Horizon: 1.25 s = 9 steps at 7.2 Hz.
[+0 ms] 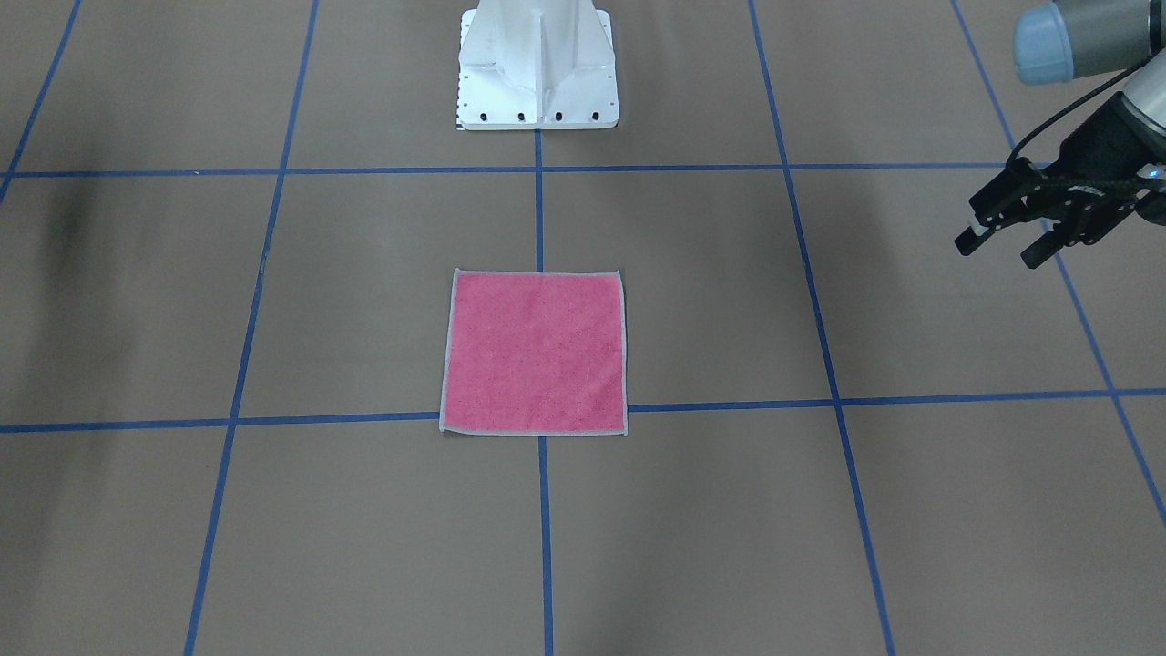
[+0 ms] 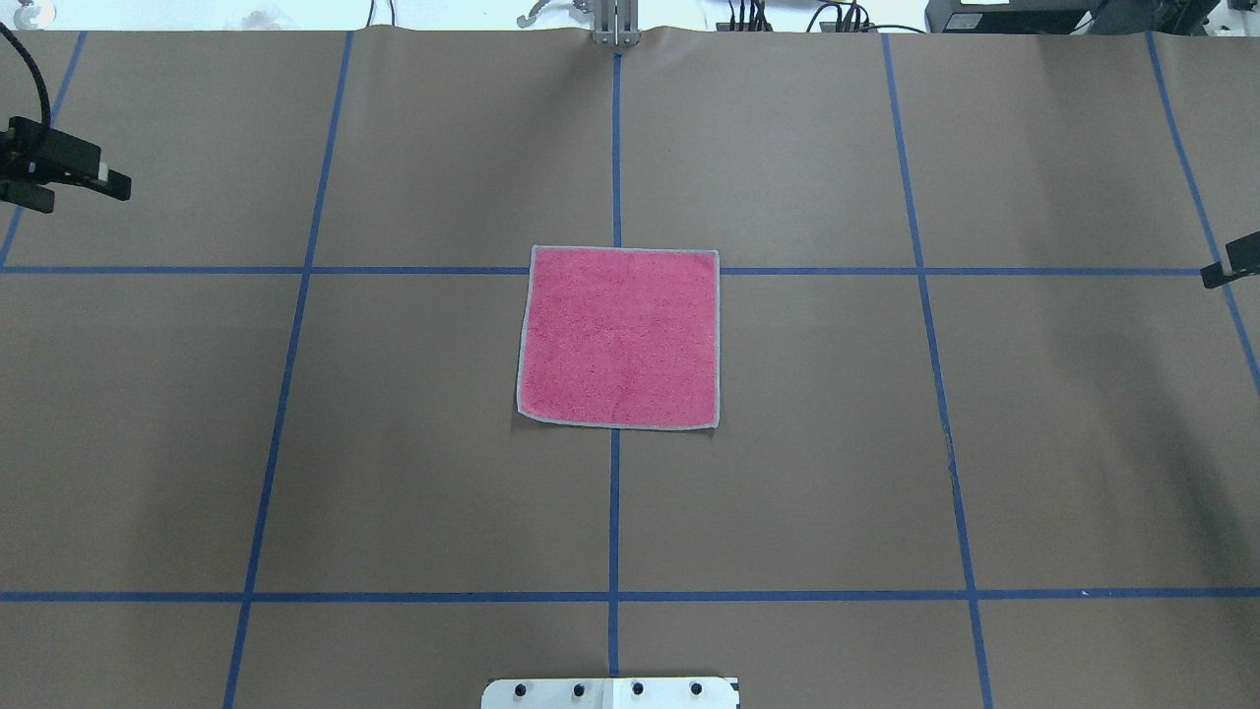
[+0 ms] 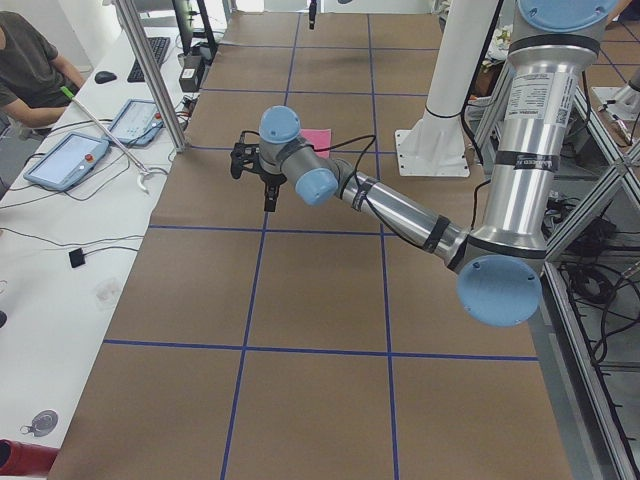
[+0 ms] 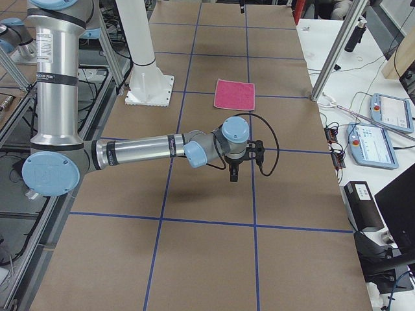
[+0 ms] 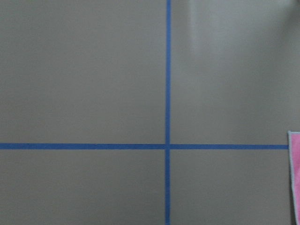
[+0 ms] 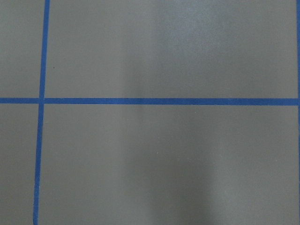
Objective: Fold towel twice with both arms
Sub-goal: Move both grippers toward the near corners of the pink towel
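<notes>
Overhead exterior view, left to right: the left gripper [image 2: 87,194] hangs above the table [image 2: 394,443] at the far left edge, its two black fingers spread apart and holding nothing. That looks like a ready stance, held wide and high so the cloth stays uncovered before any approach. The towel [image 2: 620,337] lies well apart from it, midway between the two grippers and touched by neither. It is spread flat and unfolded, pink face up, where the blue tape lines [image 2: 615,148] cross, probably centred so each arm has an equal reach to its own side. It is a near-square of nubbly terry with a light grey stitched border, its edges roughly parallel to the tape and no wrinkles showing. The corner nearest the left gripper looks square. The right gripper [image 2: 1235,264] shows only as a dark sliver at the far right edge, well clear of the towel. Its fingers are apart. No fold has begun.
</notes>
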### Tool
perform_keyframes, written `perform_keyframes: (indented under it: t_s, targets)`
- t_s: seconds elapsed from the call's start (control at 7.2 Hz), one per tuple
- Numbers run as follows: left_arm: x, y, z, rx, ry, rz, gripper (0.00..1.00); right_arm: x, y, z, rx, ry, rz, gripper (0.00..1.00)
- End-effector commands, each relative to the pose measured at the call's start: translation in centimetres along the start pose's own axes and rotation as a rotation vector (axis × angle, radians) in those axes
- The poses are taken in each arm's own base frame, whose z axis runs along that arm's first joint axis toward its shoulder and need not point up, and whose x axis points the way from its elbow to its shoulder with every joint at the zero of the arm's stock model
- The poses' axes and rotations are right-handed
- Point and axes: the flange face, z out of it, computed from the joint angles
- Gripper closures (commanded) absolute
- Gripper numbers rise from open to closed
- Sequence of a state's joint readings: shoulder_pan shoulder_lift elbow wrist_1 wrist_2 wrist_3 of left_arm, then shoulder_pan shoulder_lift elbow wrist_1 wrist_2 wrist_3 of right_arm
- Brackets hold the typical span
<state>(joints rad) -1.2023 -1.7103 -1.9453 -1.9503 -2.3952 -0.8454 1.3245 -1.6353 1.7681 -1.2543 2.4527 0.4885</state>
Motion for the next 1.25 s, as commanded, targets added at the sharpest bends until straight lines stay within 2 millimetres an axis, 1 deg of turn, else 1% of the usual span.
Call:
perform_keyframes:
  t_s: [0.0,0.14,0.28,0.42,0.56,0.69,0.83,0.97,1.11]
  targets:
    - [2.6,1.0,-2.6,0.035,0.039,0.065,0.0,-0.3,-0.1,0.1,0.002,0.0,-0.005,0.0]
    - [3.2,1.3,-3.5,0.053,0.047,0.082,0.0,-0.5,-0.1,0.0,0.002,-0.005,-0.007,0.0]
    - [3.2,1.4,-3.5,0.054,0.044,0.083,0.0,-0.2,0.0,0.2,0.0,-0.001,-0.001,0.0]
    - [3.3,1.4,-3.7,0.056,0.047,0.078,0.0,-0.6,-0.1,0.0,0.002,-0.005,-0.008,0.0]
    - [4.3,1.3,-4.1,0.066,0.059,0.086,0.0,-1.8,-0.8,0.0,0.005,-0.014,-0.006,0.0]
    - [4.2,1.3,-3.8,0.058,0.055,0.084,0.0,-3.7,-1.3,0.8,-0.007,-0.021,0.023,0.0]
    - [4.6,1.2,-3.9,0.059,0.062,0.088,0.0,-5.8,-2.5,0.5,0.003,-0.038,0.034,0.0]
    - [4.7,1.1,-3.8,0.057,0.064,0.088,0.0,-8.0,-3.0,1.1,-0.004,-0.047,0.059,0.0]
    - [4.6,1.0,-3.3,0.043,0.063,0.076,0.0,-12.1,-2.7,2.0,-0.024,-0.069,0.096,0.0]
